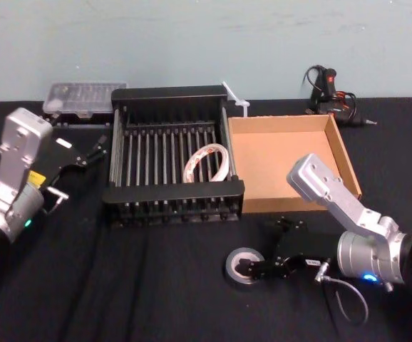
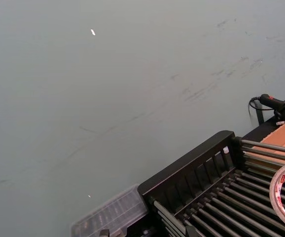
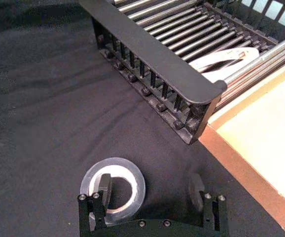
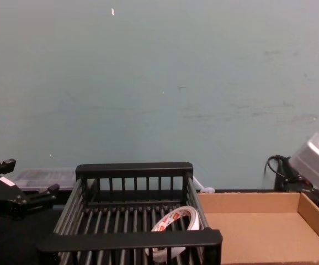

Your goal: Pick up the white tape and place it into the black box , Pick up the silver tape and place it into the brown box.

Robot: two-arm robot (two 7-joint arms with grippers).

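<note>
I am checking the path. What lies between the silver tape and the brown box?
In the head view, bare black tabletop separates the silver tape from the brown box, which has the right hand at the tape.

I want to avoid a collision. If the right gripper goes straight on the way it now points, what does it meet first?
The right gripper already straddles the silver tape, one finger in its hole. Beyond it probably bare black cloth, with the black box off to one side; depth is unclear.
</note>
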